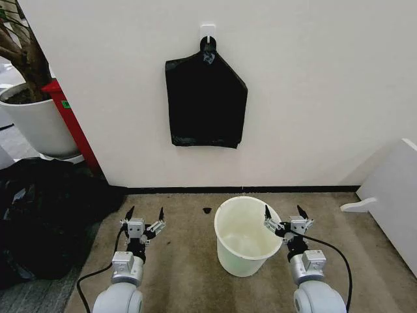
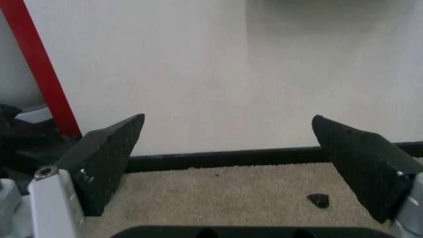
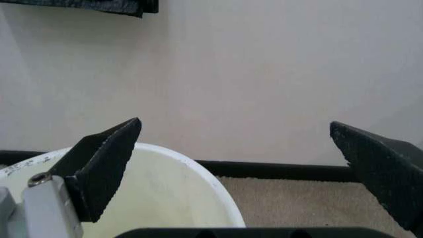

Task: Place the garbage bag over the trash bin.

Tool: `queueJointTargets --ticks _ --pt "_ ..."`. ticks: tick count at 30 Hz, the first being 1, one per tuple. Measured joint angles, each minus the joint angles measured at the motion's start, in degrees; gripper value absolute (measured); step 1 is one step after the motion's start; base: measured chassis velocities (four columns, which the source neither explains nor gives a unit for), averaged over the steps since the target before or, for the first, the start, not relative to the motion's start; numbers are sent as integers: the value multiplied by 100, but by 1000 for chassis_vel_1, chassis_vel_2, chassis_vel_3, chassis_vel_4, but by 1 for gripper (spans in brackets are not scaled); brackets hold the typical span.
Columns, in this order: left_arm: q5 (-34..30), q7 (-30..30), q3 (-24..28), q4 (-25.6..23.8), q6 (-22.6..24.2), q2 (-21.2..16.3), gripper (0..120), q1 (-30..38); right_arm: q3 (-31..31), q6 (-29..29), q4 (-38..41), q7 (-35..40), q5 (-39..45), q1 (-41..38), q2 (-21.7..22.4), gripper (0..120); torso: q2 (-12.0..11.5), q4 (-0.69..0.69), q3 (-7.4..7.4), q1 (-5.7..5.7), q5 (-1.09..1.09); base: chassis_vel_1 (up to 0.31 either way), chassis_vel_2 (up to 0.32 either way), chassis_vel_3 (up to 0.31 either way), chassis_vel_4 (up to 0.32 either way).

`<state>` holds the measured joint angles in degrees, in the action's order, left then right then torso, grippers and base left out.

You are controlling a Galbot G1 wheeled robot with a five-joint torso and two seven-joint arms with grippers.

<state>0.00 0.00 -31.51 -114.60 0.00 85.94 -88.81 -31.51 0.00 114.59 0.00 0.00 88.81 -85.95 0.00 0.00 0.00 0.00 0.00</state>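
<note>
No writing is readable anywhere. The garbage bag hangs flat on the wall from a white hook, well above the carpet. The trash bin stands upright on the carpet near the black baseboard, and nothing lies inside it. The left gripper hovers high over the carpet, well apart from the bin, fingers spread wide around nothing. The right gripper sits at the bin's right rim, fingers also wide; the right wrist view shows 1 fingertip in front of the bin's rim. The left wrist view shows a small black scrap on the carpet.
</note>
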Motion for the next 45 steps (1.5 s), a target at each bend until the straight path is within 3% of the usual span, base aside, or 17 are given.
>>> queueJointTargets --ticks 17,30,39,45 --pt "0 0 0 0 0 0 100 0 1 0 40 1 -2 29 -11 100 0 0 0 0 0 0 0 0 0" --pt "0 0 0 0 0 0 100 0 152 333 2165 140 -275 1303 -531 100 0 0 0 0 0 0 0 0 0" --pt "-21 -8 -1 -40 13 -20 100 -17 207 199 2472 166 68 1433 -617 100 2 0 0 0 -1 0 0 0 0" --pt "-391 -199 -60 -934 244 -395 100 -275 228 116 2416 152 59 1357 -616 100 2 0 0 0 0 0 0 0 0"
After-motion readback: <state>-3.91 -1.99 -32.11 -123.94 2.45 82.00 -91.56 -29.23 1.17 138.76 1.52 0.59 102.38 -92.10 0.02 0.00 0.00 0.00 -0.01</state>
